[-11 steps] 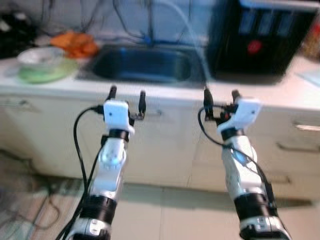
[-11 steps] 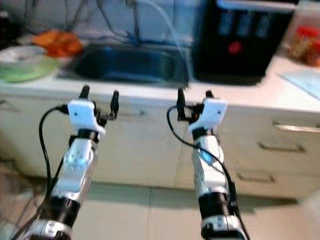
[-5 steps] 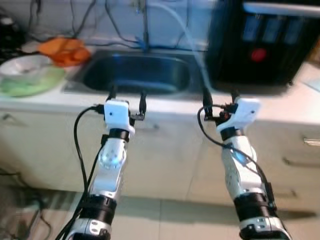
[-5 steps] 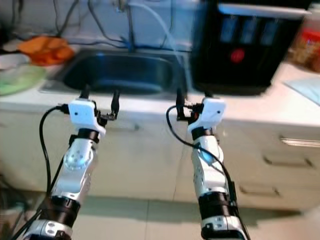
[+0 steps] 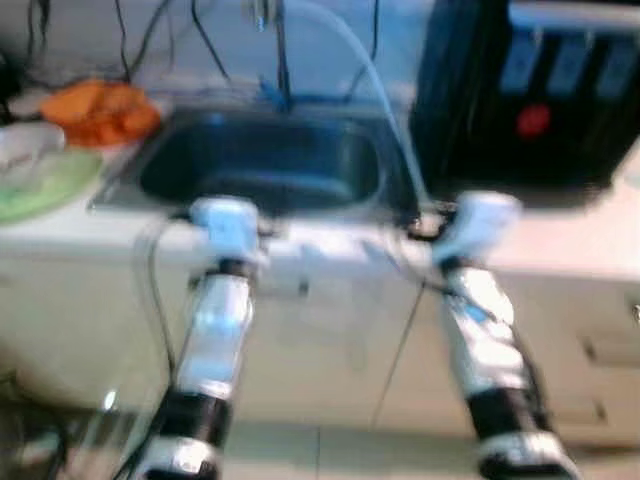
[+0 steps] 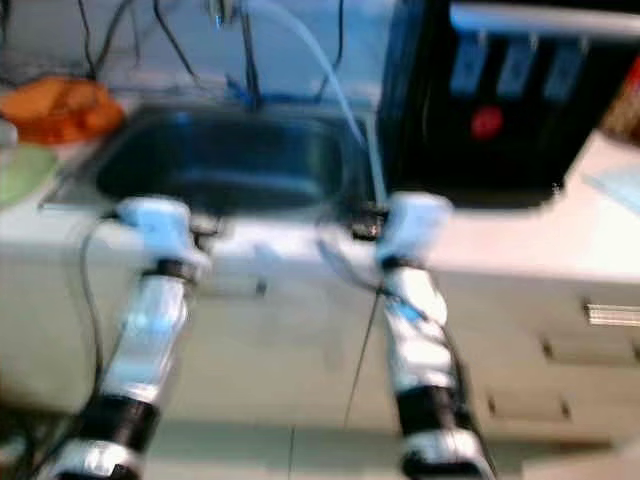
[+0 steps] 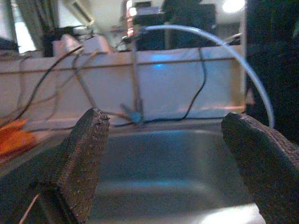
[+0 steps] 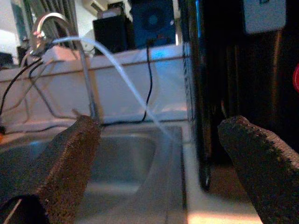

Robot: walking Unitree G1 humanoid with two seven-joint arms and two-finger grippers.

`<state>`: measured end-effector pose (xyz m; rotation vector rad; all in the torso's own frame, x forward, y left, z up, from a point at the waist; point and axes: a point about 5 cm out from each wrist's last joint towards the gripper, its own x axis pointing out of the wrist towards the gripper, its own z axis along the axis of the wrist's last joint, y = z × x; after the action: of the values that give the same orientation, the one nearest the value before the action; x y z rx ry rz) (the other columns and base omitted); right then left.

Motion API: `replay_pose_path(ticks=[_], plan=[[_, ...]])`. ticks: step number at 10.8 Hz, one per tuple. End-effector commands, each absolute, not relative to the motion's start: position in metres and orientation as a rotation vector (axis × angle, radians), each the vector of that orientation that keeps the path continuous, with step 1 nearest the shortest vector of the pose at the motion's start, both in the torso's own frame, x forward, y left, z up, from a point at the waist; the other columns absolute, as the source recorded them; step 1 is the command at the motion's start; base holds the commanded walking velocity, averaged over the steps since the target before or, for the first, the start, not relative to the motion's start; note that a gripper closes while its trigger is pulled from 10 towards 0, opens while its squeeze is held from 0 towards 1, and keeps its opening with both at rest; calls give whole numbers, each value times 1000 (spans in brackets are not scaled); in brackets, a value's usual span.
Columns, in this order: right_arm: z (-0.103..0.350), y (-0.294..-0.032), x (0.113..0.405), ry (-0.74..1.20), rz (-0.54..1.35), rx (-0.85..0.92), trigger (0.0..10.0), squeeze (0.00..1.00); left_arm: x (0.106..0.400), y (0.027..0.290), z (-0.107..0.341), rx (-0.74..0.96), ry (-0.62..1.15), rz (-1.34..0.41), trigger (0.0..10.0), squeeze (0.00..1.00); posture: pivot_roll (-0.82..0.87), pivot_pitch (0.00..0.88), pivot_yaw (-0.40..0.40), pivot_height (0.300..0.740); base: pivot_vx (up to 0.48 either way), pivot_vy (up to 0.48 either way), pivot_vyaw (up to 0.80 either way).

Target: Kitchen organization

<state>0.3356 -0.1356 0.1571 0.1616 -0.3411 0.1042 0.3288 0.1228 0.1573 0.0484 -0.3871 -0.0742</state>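
Note:
A steel sink (image 5: pixel 262 162) is set into the white counter (image 5: pixel 560 235) straight ahead, with a tap (image 8: pixel 86 70) and a pale curved hose (image 5: pixel 385 95) behind it. Both arms are held out level toward the counter's front edge; the head views are blurred. My left gripper (image 7: pixel 168 126) is open and empty, facing the basin. My right gripper (image 8: pixel 163 133) is open and empty too, facing the sink's right rim beside a black appliance (image 5: pixel 545 90). At the far left lie an orange heap (image 5: pixel 100 108) and a green plate (image 5: pixel 40 182).
White cabinet fronts with drawers (image 6: pixel 600 330) run under the counter, down to a pale tiled floor (image 5: pixel 330 450). Several dark cables (image 7: pixel 56 88) hang along the back wall behind the sink. A pale blue mat (image 6: pixel 620 185) lies on the counter at the far right.
The camera has moved closer to the counter, so the sink sits larger and lower in view. Both arms keep the same outstretched pose, now reaching the counter's edge.

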Motion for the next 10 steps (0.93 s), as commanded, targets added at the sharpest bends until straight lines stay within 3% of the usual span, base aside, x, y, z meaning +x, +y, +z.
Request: replay_pose_path(ticks=[1,2,3,10], plan=[[163,-125,337,-357,139,173,10000,1000,330,132,162,66,-402,-45,10000,1000,54,21,-15,740,480,0,0],[162,-124,338,-343,139,166,10000,1000,331,133,162,77,-396,-33,10000,965,54,22,-14,740,300,0,0],[161,-123,338,-333,141,175,10000,0,331,133,162,83,-393,-31,10000,0,55,22,-15,740,0,0,0],[160,-124,338,-329,126,193,10000,0,333,133,163,54,-373,-29,10000,0,55,23,-11,740,0,0,0]])
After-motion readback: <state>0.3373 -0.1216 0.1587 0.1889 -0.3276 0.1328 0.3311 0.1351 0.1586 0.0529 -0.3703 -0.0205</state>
